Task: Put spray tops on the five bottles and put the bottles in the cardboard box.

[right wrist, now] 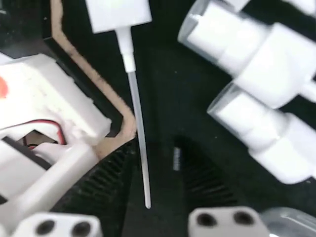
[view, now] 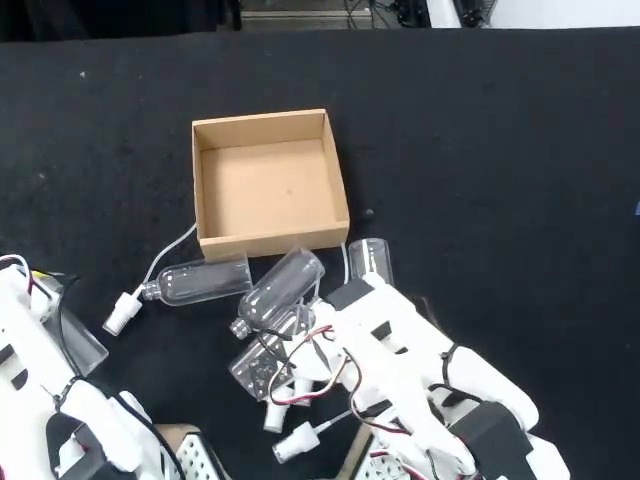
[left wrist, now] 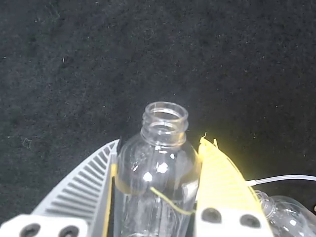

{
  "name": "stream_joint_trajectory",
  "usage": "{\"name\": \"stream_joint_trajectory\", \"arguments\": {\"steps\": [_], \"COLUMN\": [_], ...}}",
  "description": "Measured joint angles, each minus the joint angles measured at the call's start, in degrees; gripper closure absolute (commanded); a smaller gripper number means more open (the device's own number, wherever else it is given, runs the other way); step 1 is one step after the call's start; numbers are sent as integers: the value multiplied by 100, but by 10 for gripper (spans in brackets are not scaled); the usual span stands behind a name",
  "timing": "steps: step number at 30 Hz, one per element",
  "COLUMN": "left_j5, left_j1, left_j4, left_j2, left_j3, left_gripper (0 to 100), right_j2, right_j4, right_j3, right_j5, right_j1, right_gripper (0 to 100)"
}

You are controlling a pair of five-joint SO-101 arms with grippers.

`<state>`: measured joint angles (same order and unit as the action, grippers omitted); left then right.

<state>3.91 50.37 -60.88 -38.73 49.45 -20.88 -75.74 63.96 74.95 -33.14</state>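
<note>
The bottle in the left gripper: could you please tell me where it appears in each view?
High view: bottle low at the left edge.
Left wrist view: centre, between the fingers, neck uncapped.
Right wrist view: spray tops instead.
Shared landmark: the black table.

Your high view looks down over the whole table point(view: 500, 150). Each wrist view sits very close; left and high share one bottle point(left wrist: 158, 163).
</note>
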Motion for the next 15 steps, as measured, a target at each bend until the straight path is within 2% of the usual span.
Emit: {"name": "stream_joint_trajectory", "arguments": {"steps": [7,15], "left_j5": [0,0], "left_j1": [0,0], "left_j4": [0,0], "left_j2": [0,0], "left_j3": [0,0], "left_gripper": [967,967], "right_j2": [0,-97], "right_j4": [35,-343], "right_j3": [-18,-440], "right_j5": [-422,-554], "right_j1": [0,0], "right_gripper": [988,988]}}
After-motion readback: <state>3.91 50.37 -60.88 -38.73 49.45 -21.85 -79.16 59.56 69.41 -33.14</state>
